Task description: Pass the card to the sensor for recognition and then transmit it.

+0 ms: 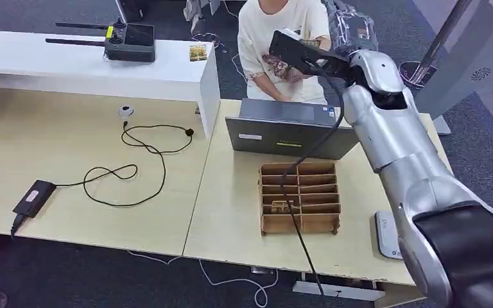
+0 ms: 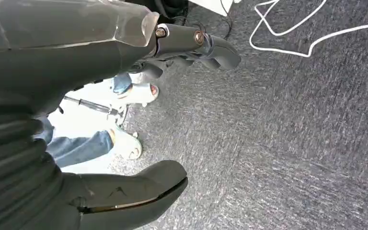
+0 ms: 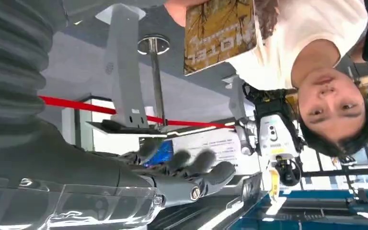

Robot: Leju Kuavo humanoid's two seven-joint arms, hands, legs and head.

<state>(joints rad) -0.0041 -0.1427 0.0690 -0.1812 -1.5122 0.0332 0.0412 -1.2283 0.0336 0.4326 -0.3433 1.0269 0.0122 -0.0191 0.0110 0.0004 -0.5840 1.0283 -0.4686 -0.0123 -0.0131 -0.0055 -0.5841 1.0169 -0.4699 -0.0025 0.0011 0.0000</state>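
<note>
A yellow patterned card is in the fingers of a person in a white shirt who stands behind the table. My right arm is raised toward that person, over the laptop. My right hand has its fingers stretched out and apart and holds nothing; the card is apart from it. My left hand hangs over grey carpet, thumb and fingers spread, with nothing in it. A similar card lies on the white shelf, and a small card sits in the cardboard divider box.
On the left table lie a black device with a looped cable and a small white round unit. A grey flat device lies at the right table edge. A black controller with antennas rests on the white shelf.
</note>
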